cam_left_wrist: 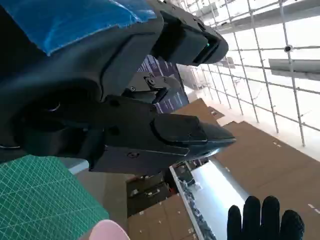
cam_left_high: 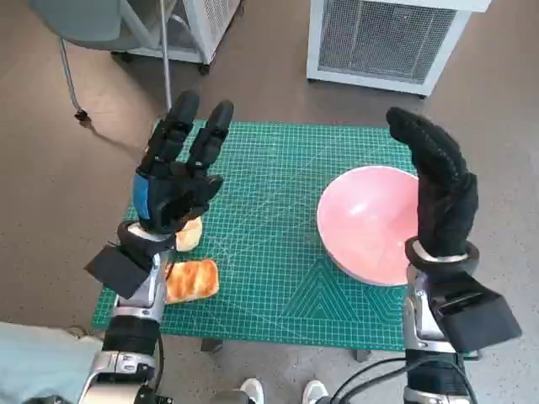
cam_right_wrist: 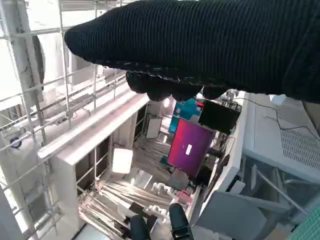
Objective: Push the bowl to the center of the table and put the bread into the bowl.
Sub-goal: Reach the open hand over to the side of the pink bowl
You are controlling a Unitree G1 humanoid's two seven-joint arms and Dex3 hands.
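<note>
The bowl (cam_left_high: 370, 223) sits on the green mat (cam_left_high: 269, 252), off toward the right robot hand (cam_left_high: 438, 198), which is raised well above its rim, fingers extended, holding nothing. Push flat-palmed and low. The bread (cam_left_high: 192, 279) lies across the mat, beneath the empty, spread left robot hand (cam_left_high: 177, 181).

The head view looks steeply down on the mat (cam_left_high: 278, 252). The left wrist view sits close behind the left hand (cam_left_wrist: 100, 100), also catching the right hand (cam_left_wrist: 265, 220).
</note>
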